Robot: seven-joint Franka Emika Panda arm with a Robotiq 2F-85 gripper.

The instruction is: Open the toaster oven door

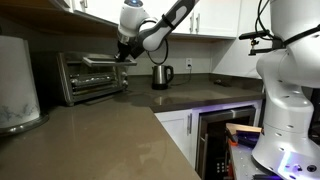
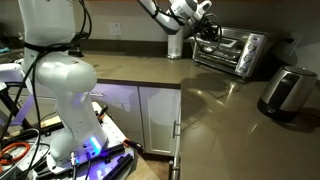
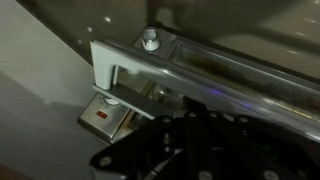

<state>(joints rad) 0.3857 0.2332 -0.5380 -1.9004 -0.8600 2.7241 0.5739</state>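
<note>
The silver toaster oven (image 1: 88, 78) stands on the counter against the wall and shows in both exterior views (image 2: 235, 55). Its dark glass door (image 1: 92, 84) has a bar handle along the top, seen close up in the wrist view (image 3: 200, 72) with its end bracket (image 3: 106, 72). My gripper (image 1: 125, 56) is at the oven's upper front edge near the handle, and also shows in an exterior view (image 2: 207, 32). In the wrist view its dark fingers (image 3: 188, 105) come together in a point right at the bar. They look shut, with nothing between them.
A small steel kettle (image 1: 160, 75) stands beside the oven. A pale container (image 1: 15, 85) sits further along the counter. Wall cabinets hang above. The robot's white base (image 2: 62, 90) stands by the lower cabinets.
</note>
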